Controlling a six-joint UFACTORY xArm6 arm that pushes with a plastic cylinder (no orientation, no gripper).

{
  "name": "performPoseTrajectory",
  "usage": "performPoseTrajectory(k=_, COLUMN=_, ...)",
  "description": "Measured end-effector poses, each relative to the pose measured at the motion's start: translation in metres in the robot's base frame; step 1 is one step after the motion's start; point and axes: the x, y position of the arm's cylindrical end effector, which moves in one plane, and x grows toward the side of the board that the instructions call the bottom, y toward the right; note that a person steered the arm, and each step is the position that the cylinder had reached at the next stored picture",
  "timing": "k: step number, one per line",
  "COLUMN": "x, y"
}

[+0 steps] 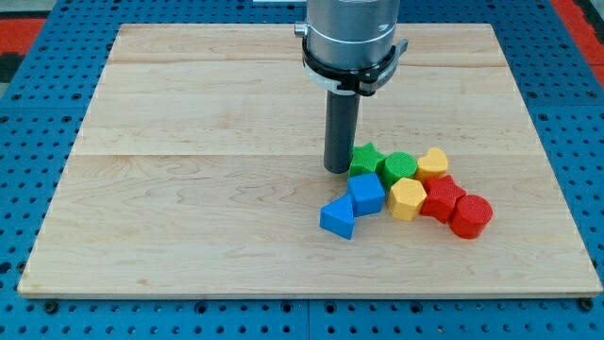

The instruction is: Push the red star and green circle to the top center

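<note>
The red star (441, 199) lies right of the green circle (399, 166); my tip (337, 170) sits left of it; no pincer shows.

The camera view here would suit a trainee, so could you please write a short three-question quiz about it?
1. True or false: my tip stands at the view's left of the green star.
2. Which block lies nearest the view's bottom? A) blue triangle B) yellow heart C) green circle
3. How many red blocks show?

Key: 1 true; 2 A; 3 two, the red star and a red cylinder.
</note>
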Motion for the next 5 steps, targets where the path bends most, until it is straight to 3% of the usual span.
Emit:
performPoseTrajectory(k=2, x=-0.049, y=0.046)
performPoseTrajectory(k=3, x=-0.035, y=0.151)
performPoseTrajectory(k=4, x=0.006, y=0.185)
performPoseTrajectory(k=5, x=0.091, y=0.192)
